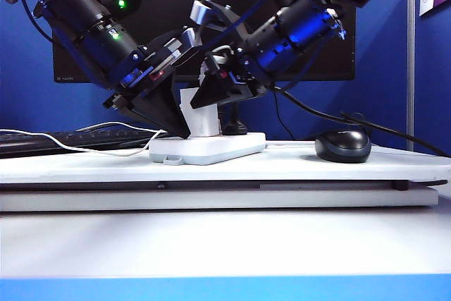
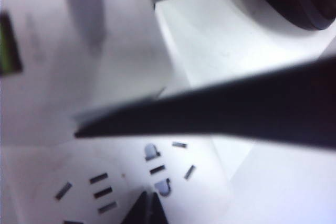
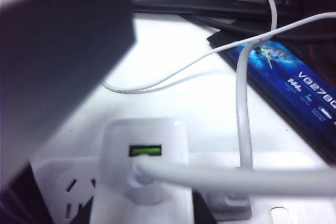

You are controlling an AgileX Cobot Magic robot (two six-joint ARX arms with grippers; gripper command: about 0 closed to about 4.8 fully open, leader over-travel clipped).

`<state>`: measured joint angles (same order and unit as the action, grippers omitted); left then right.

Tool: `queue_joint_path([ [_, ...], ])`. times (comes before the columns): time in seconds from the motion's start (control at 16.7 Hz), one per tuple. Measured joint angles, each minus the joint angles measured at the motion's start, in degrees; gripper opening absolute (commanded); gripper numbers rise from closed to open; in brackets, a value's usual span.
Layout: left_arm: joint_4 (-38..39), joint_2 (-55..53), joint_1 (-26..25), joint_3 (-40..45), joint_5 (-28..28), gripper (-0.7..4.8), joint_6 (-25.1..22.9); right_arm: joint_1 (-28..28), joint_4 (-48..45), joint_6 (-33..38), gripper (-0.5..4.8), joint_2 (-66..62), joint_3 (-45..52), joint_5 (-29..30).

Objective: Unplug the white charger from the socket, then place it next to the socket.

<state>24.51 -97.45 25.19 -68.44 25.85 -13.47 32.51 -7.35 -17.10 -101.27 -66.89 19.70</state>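
In the centre of the exterior frame, the white block charger [image 1: 199, 113] stands upright, plugged into the flat white power-strip socket [image 1: 208, 148] on the white desk board [image 1: 282, 167]. The left gripper [image 1: 177, 126] presses in from the left, the right gripper [image 1: 211, 96] from the right; the left fingers are shut on nothing, the right fingers clamped on the charger. A blue box [image 3: 294, 85] reads "VG278Q". A black mouse [image 1: 343, 145] sits right.

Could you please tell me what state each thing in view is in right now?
white charger: upright, plugged into the socket.
socket: flat on the desk board, some outlets free.
left gripper: at the charger's left side, shut on nothing.
right gripper: at the charger's right side, clamped on it.
mouse: resting untouched.
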Motion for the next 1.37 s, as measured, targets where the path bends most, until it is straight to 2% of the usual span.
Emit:
queue_joint_path([
  [0.24, -0.13, -0.02, -0.02, 0.00, -0.15, -0.05, 0.00, -0.07, 0.00, 4.04, -0.01, 0.02, 0.00, -0.63],
  [0.48, -0.22, 0.00, -0.02, -0.02, -0.20, -0.05, 0.00, 0.20, 0.76, -0.98, -0.01, 0.70, 0.00, -1.49],
  [0.72, -0.74, -0.39, 0.02, -0.15, 0.04, -0.05, 0.00, -0.33, 1.31, 1.60, -0.01, 1.55, 0.11, -2.08],
  [0.96, -1.53, -1.46, 0.07, -0.63, 0.96, -0.05, 0.02, -0.50, 1.84, 0.35, -0.01, 2.03, 0.20, -2.62],
  [1.19, -1.79, -1.60, 0.07, -0.63, 1.03, -0.05, 0.00, -0.81, 1.86, 4.63, -0.01, 2.03, 0.20, -2.86],
  [1.37, -1.81, -1.64, 0.07, -0.63, 1.03, -0.05, 0.00, -0.72, 1.86, 1.86, -0.01, 2.03, 0.20, -2.82],
])
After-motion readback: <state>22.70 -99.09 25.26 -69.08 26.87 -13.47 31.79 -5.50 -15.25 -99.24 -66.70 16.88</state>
